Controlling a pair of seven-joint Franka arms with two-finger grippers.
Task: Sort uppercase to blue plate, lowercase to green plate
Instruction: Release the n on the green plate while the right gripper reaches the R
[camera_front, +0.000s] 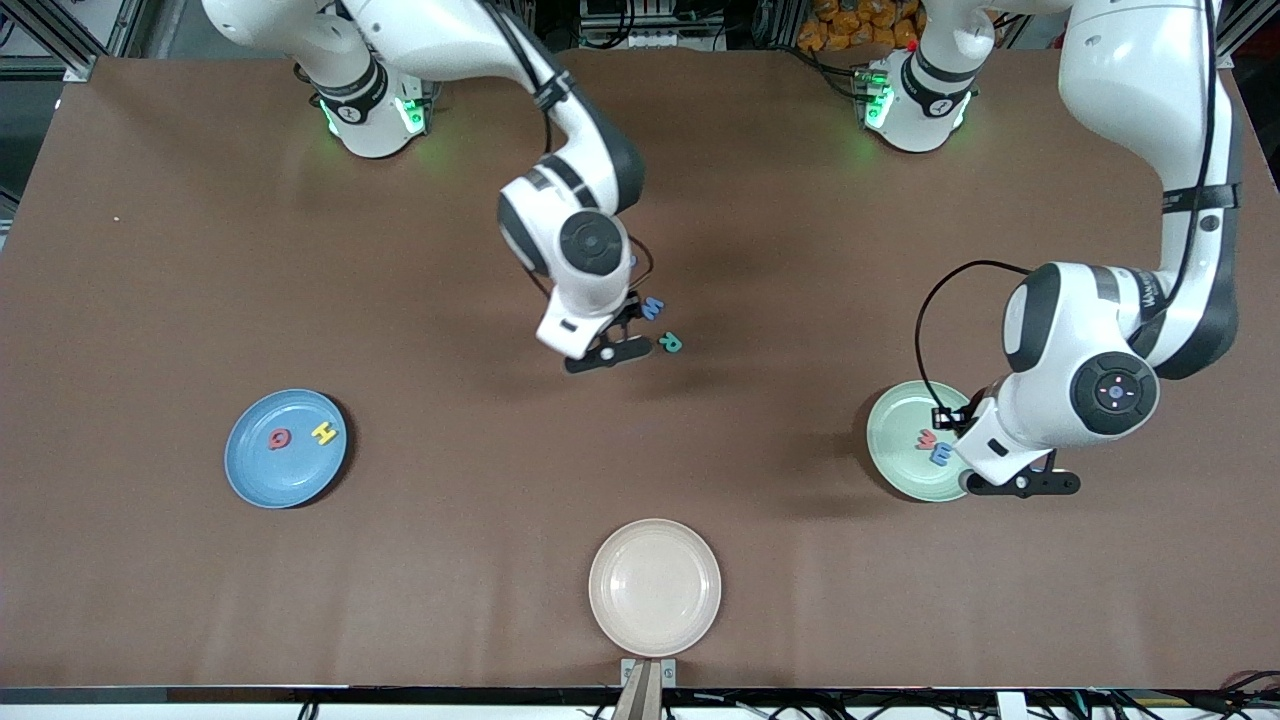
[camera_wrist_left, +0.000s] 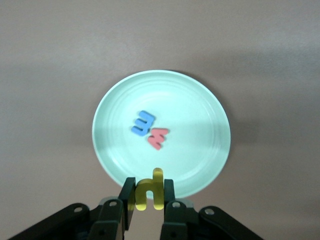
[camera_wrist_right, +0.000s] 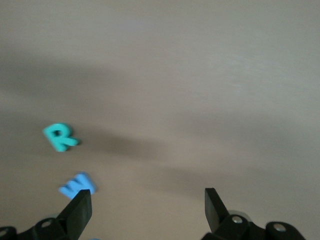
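A cream plate (camera_front: 655, 587) lay on the brown tabletop (camera_front: 150, 300), at about 6 o'clock from the middle of the tabletop, close to the edge nearest the front camera. The plate was round and shallow, and nothing lay in it. A small metal bracket (camera_front: 647, 672) stood at the tabletop edge, just at 6 o'clock from the plate.

Brown table (camera_front: 420, 560) carries three plates: blue plate (camera_front: 286, 477) toward right arm's end, green plate (camera_front: 890, 440) toward left arm's end, cream plate (camera_front: 655, 587) nearest front camera. Mid-table, lying loose: blue M (camera_front: 652, 308), teal R (camera_front: 671, 343) just beside it.
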